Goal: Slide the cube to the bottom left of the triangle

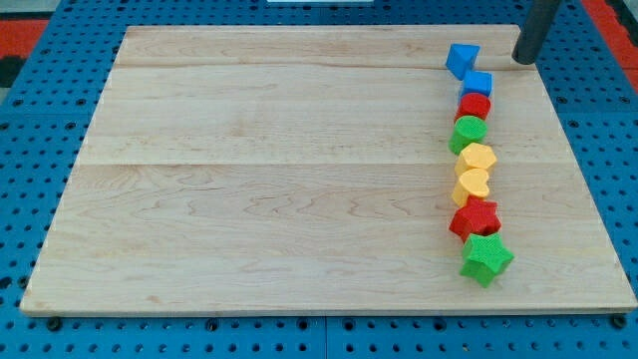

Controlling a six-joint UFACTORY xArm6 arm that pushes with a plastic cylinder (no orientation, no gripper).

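A blue triangle (461,59) lies near the board's top right. A blue cube (478,84) touches it just below and to the right. My tip (524,59) stands on the board to the right of the triangle and up-right of the cube, apart from both.
Below the cube a column of blocks runs down the right side: a red block (475,106), a green block (468,132), a yellow block (478,158), a yellow heart (472,184), a red star (475,218) and a green star (485,258). The wooden board (279,170) rests on a blue pegboard.
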